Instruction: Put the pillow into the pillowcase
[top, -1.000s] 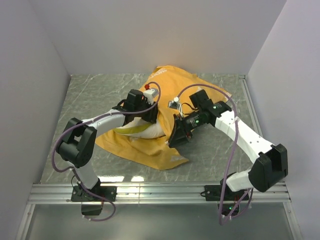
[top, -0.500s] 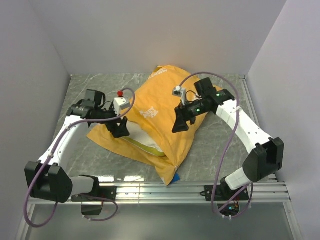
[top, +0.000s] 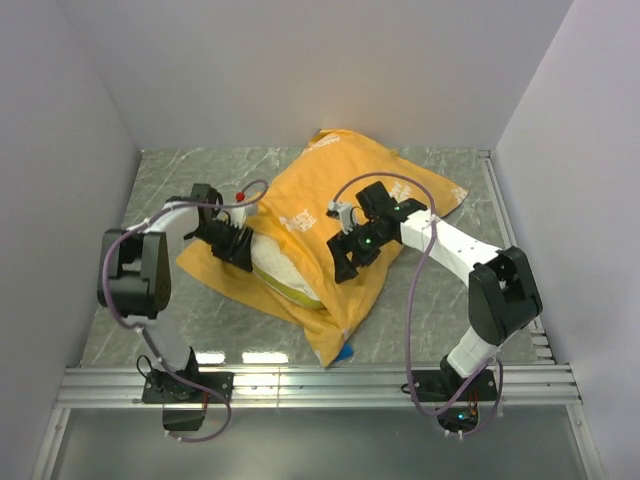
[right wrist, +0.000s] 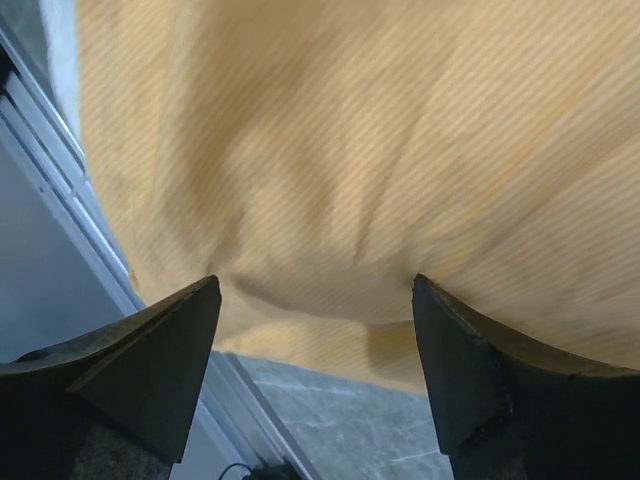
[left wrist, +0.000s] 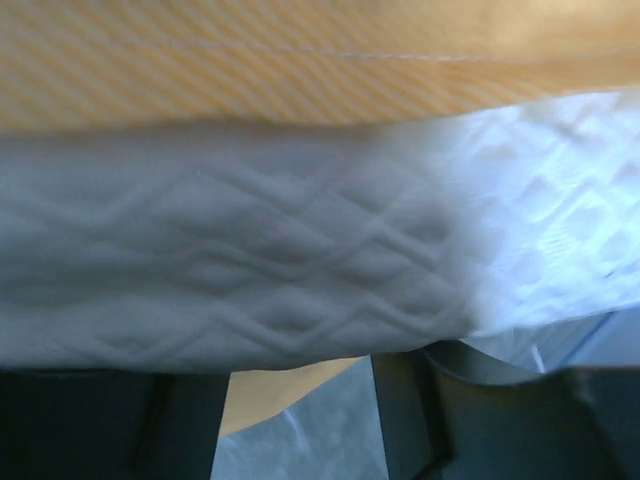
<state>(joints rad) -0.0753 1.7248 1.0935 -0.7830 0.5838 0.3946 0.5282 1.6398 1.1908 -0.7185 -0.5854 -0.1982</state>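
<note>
Pillowcase [top: 340, 195] lies on the marble-grey table [top: 170, 190], roughly centre, orange-yellow side out. It is crumpled and runs on a slant from the far right toward the near edge. A small blue corner [top: 345, 352] peeks out at its near tip.

Pillow [top: 282, 265] is partly inside. Its white quilted body and yellow-green edge band show at the opening on the cloth's left side; the rest is covered by orange cloth.

Left gripper [top: 232, 245] is at the pillow's exposed left end, right against it. In the left wrist view the quilted surface fills the middle of the frame, with orange cloth above it. The dark fingers [left wrist: 400, 420] stand apart at the bottom, with a slip of cloth and table showing in the gap. The pillow's edge runs across the tips and hides them, so I cannot tell whether they pinch it.

Right gripper [top: 345, 262] sits over the middle of the pillowcase, just right of the opening. In the right wrist view its fingers [right wrist: 150, 350] are spread wide with nothing between them. Orange cloth fills the frame beyond, and a strip of table shows below it. Whether the tips touch the cloth I cannot tell.

The two grippers are near each other, with the covered hump of the pillow between them.
</note>
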